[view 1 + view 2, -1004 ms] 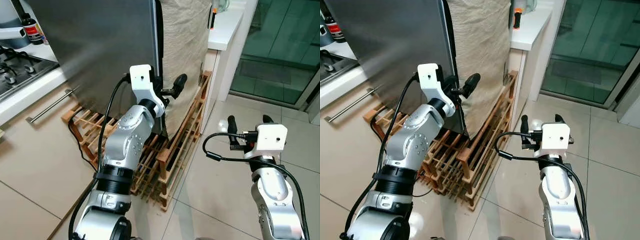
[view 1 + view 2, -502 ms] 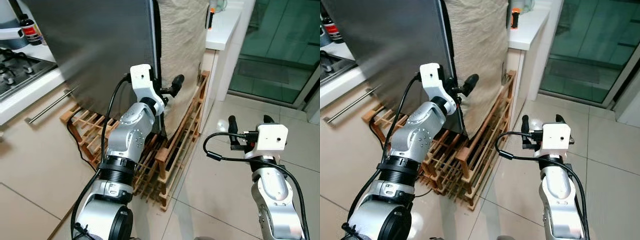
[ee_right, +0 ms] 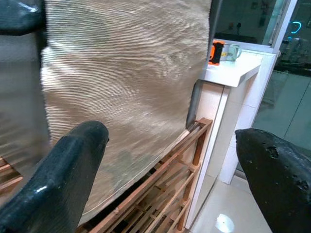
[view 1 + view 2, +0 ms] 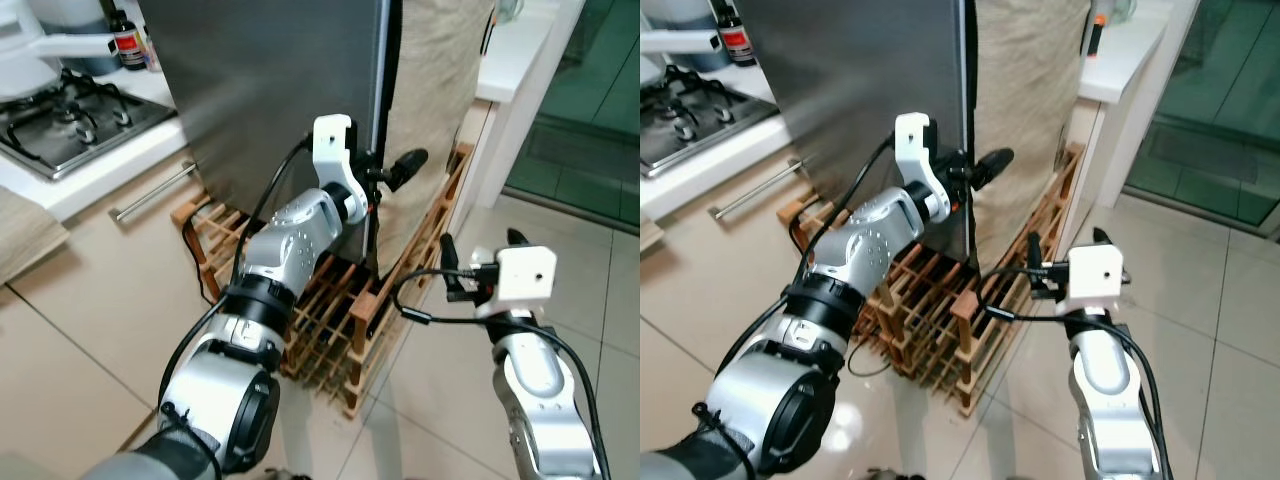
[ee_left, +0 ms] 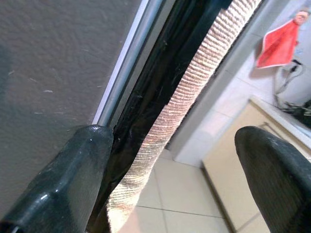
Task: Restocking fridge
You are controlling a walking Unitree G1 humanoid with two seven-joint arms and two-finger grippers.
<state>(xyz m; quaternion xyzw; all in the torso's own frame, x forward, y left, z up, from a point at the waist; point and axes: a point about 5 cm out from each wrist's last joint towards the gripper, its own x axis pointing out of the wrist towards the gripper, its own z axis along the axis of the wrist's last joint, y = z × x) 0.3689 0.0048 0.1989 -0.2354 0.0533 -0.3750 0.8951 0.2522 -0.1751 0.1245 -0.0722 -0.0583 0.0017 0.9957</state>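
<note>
Head views first: our left gripper has reached further in toward the fridge door edge than a second ago, fingers spread, holding nothing; we judge the door-opening step close. Our right gripper hangs open and empty above the floor tiles beside the wooden rack.

Left wrist view: one finger lies against the steel door face beside the dark seal; a woven cloth drapes the side.

Right wrist view: cloth, rack and white worktop ahead.
</note>
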